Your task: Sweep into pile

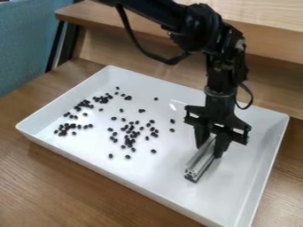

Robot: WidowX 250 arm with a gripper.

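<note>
My gripper (211, 144) hangs over the right half of the white tray (157, 179), pointing down. It is shut on a silver metal bar (201, 158) with a dark underside, held low at the tray floor, its near end toward the tray's front edge. Small dark beans lie to the left of the bar, none touching it. One loose group (130, 135) is scattered around the tray's middle. More beans (83, 105) spread in clusters along the left side, and a few single ones lie between the groups and the bar.
The tray's raised walls surround the beans and bar on a wooden table (71, 186). Behind the tray stands a wooden ledge (266, 40). A blue-grey panel (26, 40) is at the upper left, and a black cable loops from the arm.
</note>
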